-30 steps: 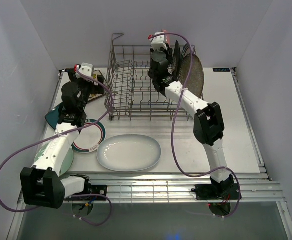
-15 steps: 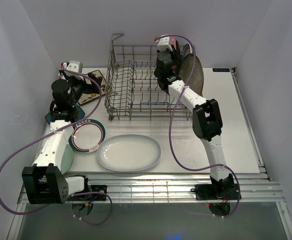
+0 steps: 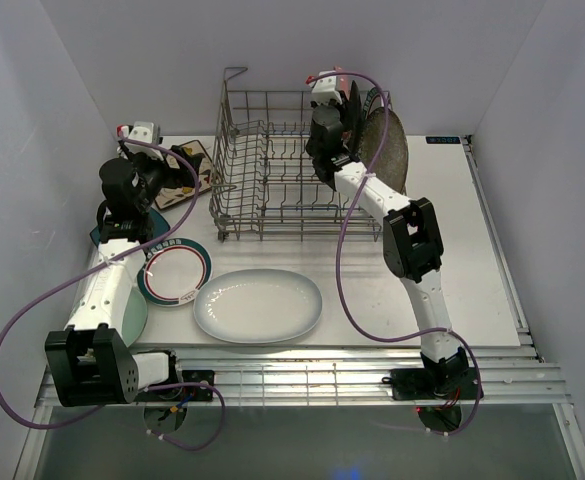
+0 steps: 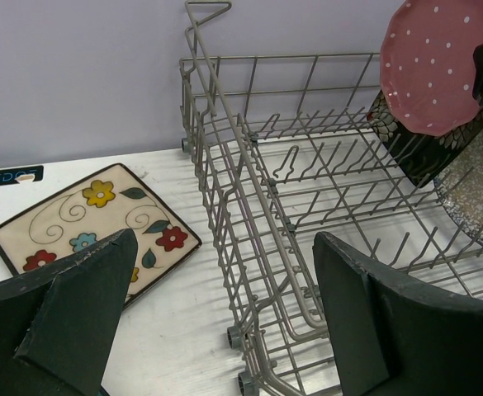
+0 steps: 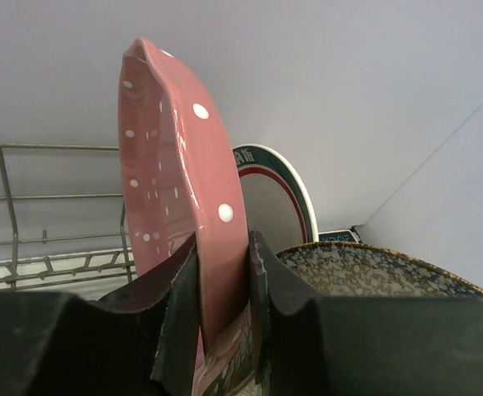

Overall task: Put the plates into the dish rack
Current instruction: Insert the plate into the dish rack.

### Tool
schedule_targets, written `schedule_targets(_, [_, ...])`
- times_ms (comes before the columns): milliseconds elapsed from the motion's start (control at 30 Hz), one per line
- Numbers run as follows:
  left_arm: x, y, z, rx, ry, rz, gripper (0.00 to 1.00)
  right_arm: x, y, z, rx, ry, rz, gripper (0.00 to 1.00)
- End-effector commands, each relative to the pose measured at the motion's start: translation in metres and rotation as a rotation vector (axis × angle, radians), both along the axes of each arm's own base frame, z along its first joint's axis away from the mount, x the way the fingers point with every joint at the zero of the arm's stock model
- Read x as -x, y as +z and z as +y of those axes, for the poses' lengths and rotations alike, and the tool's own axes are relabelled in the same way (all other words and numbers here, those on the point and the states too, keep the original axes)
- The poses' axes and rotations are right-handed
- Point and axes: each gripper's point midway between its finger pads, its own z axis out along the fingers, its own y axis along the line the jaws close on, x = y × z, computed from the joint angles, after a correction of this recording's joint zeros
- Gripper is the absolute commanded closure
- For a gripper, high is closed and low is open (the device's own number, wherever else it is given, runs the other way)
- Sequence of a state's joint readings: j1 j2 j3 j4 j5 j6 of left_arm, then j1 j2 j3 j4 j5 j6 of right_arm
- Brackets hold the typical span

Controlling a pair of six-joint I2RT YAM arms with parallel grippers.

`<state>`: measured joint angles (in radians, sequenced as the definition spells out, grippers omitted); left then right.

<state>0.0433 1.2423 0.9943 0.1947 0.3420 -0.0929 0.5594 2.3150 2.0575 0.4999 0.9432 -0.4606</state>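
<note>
White tabletop carries everything. Dish rack sits at the far centre, tall wire loop at its far-left corner. Large white oval plate lies flat on the tabletop, near side of the rack, apart from it. Speckled grey round plate stands on edge at the rack's right end, leaning. Teal-rimmed round plate lies flat just left of the oval one, rims close. A pale green plate and a teal plate lie partly hidden under the left arm. Cream floral square plate lies flat on the tabletop left of the rack. Pink dotted plate is upright on edge above the rack's right end, with a black floral plate just behind it and a second teal-rimmed plate standing further back. Right end effector pinches the pink plate's near side rim, one finger on each face. Left end effector is spread wide, holding nothing, above the cream plate, left of the rack.
</note>
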Motion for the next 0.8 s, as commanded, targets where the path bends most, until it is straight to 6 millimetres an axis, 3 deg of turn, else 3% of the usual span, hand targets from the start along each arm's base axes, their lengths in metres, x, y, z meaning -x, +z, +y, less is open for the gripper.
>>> schedule_targets(0, [0.002, 0.017, -0.001, 0.009, -0.014, -0.037, 0.02, 0.012, 0.079, -0.008, -0.16, -0.004, -0.244, 0.92])
schedule_targets(767, [0.003, 0.018, 0.003, 0.008, -0.008, -0.044, 0.02, -0.005, 0.037, 0.003, -0.147, -0.004, -0.182, 0.92])
